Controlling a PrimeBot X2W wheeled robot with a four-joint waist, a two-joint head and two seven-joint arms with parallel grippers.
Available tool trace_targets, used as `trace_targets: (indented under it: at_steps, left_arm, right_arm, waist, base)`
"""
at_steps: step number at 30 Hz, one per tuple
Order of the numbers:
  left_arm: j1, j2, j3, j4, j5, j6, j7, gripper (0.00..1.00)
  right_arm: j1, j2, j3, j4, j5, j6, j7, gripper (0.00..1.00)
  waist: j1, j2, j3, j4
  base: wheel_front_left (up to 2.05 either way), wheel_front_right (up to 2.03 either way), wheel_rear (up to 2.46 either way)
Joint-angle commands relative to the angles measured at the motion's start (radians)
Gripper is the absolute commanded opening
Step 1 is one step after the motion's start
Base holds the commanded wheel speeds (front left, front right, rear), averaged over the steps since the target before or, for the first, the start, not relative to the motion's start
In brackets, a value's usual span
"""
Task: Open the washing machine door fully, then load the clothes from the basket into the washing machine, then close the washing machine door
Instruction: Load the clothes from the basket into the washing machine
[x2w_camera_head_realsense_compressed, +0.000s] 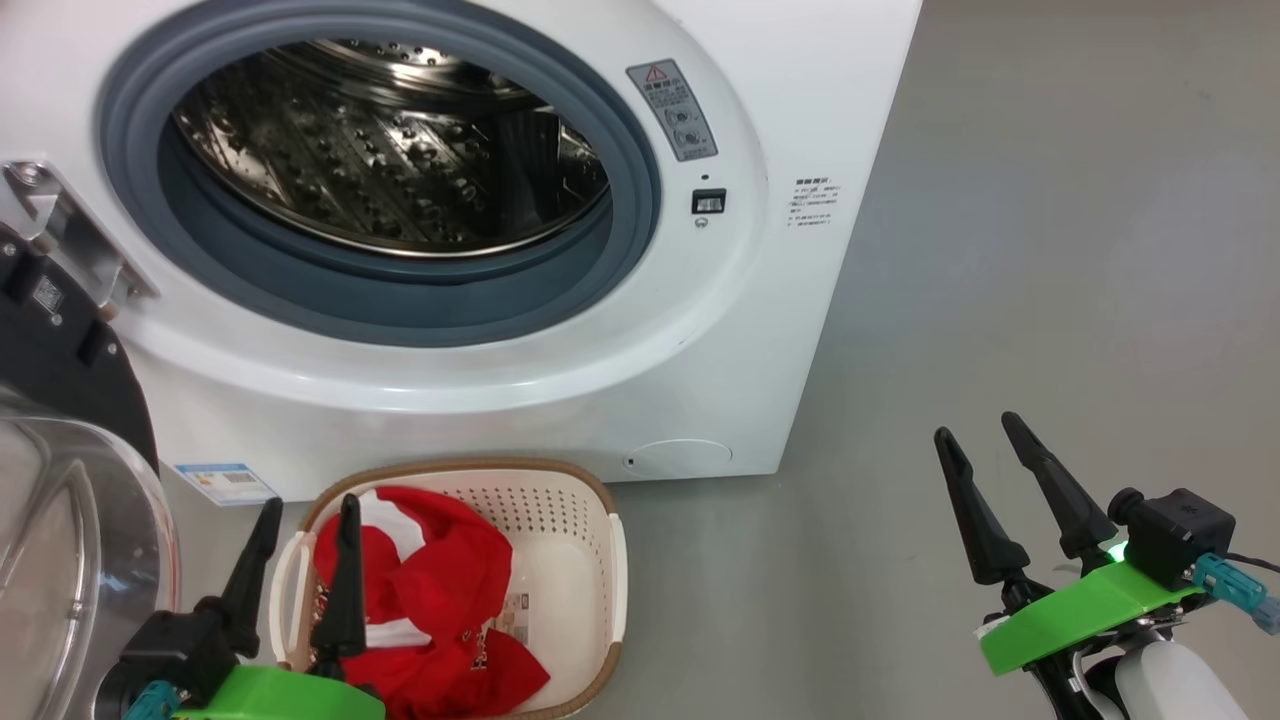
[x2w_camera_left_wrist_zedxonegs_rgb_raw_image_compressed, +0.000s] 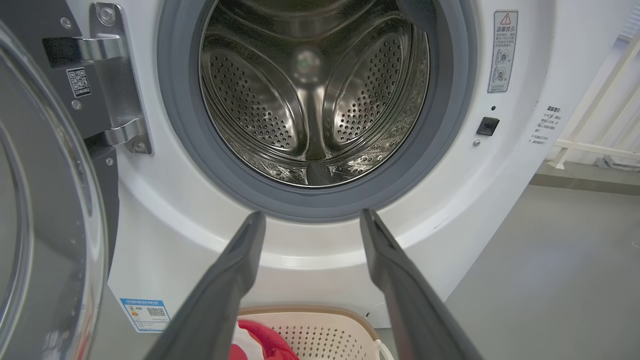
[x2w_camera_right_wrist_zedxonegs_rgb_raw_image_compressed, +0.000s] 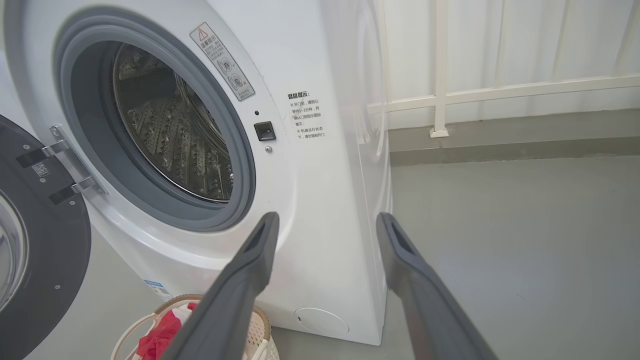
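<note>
Lower left, the left gripper (x2w_camera_head_realsense_compressed: 309, 503) gapes wide and empty before the basket (x2w_camera_head_realsense_compressed: 575, 510) of red clothes (x2w_camera_head_realsense_compressed: 440, 580), the right gripper (x2w_camera_head_realsense_compressed: 978, 428) equally wide at lower right over the floor (x2w_camera_head_realsense_compressed: 1050, 250), and behind them the washing machine (x2w_camera_head_realsense_compressed: 800, 120) spans the top, its door (x2w_camera_head_realsense_compressed: 60, 380) swung open at left.

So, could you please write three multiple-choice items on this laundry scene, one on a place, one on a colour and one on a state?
1. Where does the basket stand? A) on the floor before the washing machine B) on top of the machine C) on a shelf
2. What colour are the clothes mainly? A) blue B) green C) red
3. How is the washing machine door? A) shut B) swung open C) half shut

Answers: 1 A, the head view shows it on grey floor below the machine's front. 2 C, the fabric is red with white patches. 3 B, the drum lies uncovered and the door hangs at the left.
</note>
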Motion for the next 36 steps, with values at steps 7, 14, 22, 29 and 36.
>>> trace_targets:
  at_steps: [7, 14, 22, 29, 36]
  left_arm:
    - [-0.062, 0.014, 0.037, -0.002, 0.024, -0.003, -0.012, 1.0]
    - [-0.096, 0.009, 0.051, 0.01, 0.031, 0.011, -0.012, 1.0]
    - [-0.147, 0.003, 0.052, 0.025, 0.041, 0.023, -0.012, 1.0]
    - [-0.201, 0.002, 0.056, 0.075, 0.053, 0.027, -0.012, 1.0]
    - [-0.275, 0.009, 0.067, 0.177, 0.057, 0.025, -0.012, 1.0]
  right_arm:
    - [-0.04, -0.009, 0.02, -0.033, -0.01, 0.002, -0.012, 1.0]
    - [-0.062, -0.005, 0.014, -0.044, -0.016, 0.002, -0.012, 1.0]
    - [-0.1, 0.005, 0.012, -0.055, -0.021, 0.002, -0.012, 1.0]
    - [-0.139, 0.007, 0.014, -0.066, -0.027, 0.002, -0.012, 1.0]
    - [-0.174, 0.012, 0.015, -0.073, -0.03, 0.002, -0.012, 1.0]
  waist:
    - [0.0, 0.0, 0.045, -0.005]
    - [0.0, 0.0, 0.105, -0.004]
    - [0.0, 0.0, 0.186, -0.001]
    - [0.0, 0.0, 0.255, -0.002]
    - [0.0, 0.0, 0.323, -0.004]
  base:
    - [0.0, 0.0, 0.0]
    - [0.0, 0.0, 0.0]
    - [0.0, 0.0, 0.0]
    - [0.0, 0.0, 0.0]
    - [0.0, 0.0, 0.0]
